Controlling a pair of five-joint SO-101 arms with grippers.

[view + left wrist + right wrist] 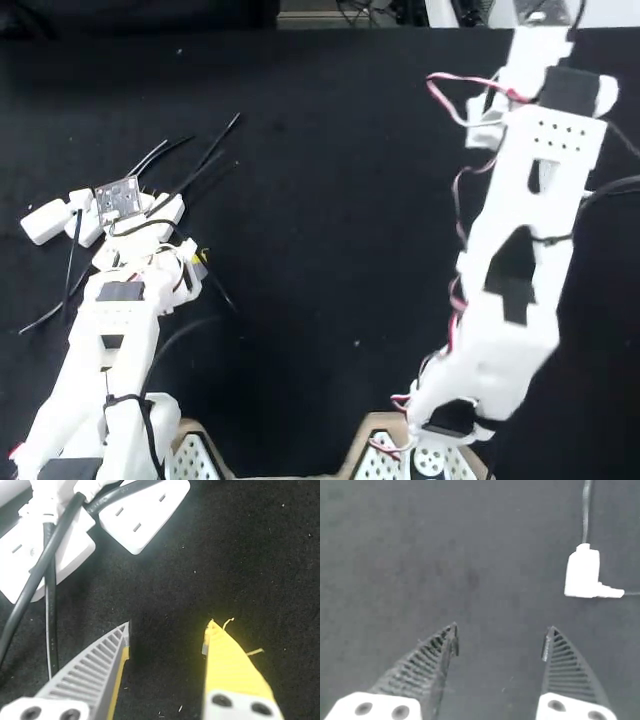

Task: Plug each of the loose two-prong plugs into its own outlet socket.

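My left gripper [167, 630] is open and holds nothing; one finger [227, 665] is yellow. It hovers over bare black cloth just short of two white outlet sockets [142, 510] [45, 555]. Black cables [47, 565] run across them from white plugs at the far edge. In the high view the left arm [115, 320] reaches this outlet cluster [45, 220] at the table's left. My right gripper [501, 629] is also open and holds nothing. A loose white plug [585, 575] with a thin cable [586, 510] lies on the cloth beyond it, off to one side. The right arm [520, 250] stretches up the table's right side.
Thin black cables [205, 155] fan out from the outlet cluster toward the middle of the black tablecloth [340, 200]. Red and white wires [455, 100] loop off the right arm. The arms' bases [400, 460] sit at the near edge.
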